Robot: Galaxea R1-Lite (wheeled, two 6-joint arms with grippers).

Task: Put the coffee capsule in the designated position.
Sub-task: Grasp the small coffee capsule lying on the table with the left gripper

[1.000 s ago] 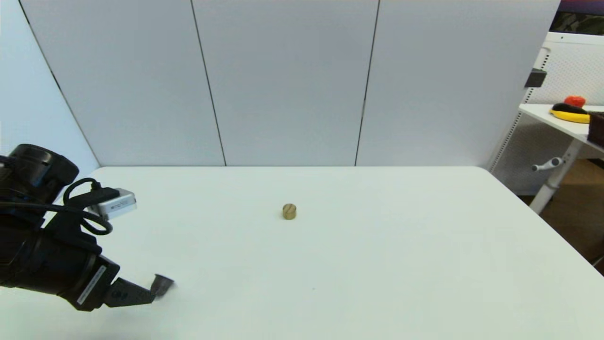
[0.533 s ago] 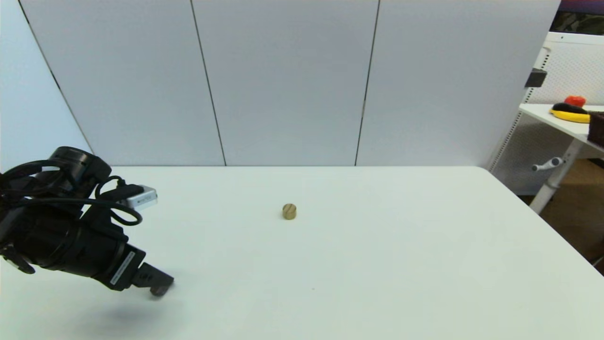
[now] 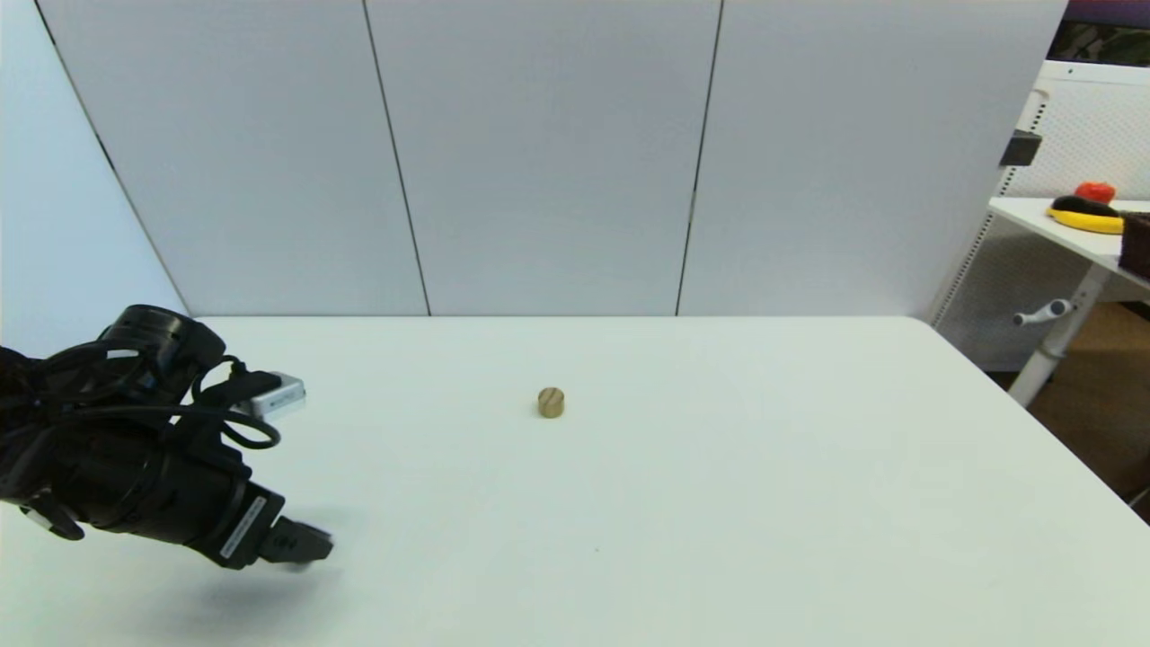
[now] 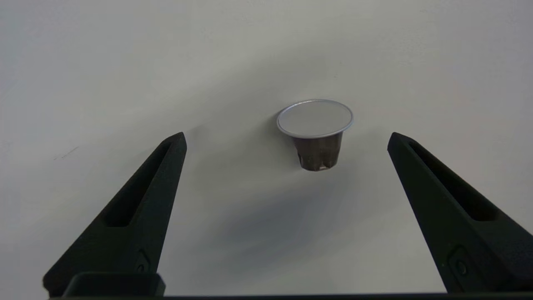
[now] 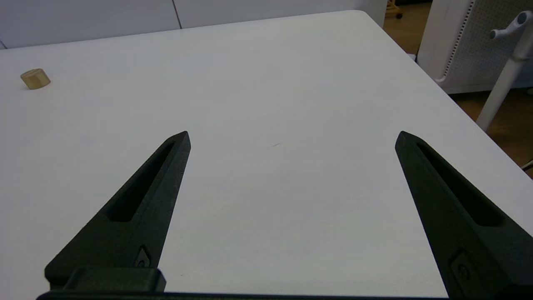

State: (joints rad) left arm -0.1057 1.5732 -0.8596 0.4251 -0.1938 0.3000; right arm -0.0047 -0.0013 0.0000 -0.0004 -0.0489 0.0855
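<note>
White table (image 3: 719, 503), grey panel wall behind. My L gripper (image 4: 287, 139) low at near-left corner, fingers wide apart, nothing held. Capsule (image 4: 315, 133) lies on the table just ahead of the tips, on its side, nearer one finger than the other; touching neither. In head view the L gripper (image 3: 301, 546) hides it. Spread that wide prob so I can straddle the rim before closing. Wood cyl (image 3: 551, 402) mid-table, well apart; guessing it marks the drop spot, can't confirm. R gripper (image 5: 291, 137) parked over near-right side, also open, empty.
</note>
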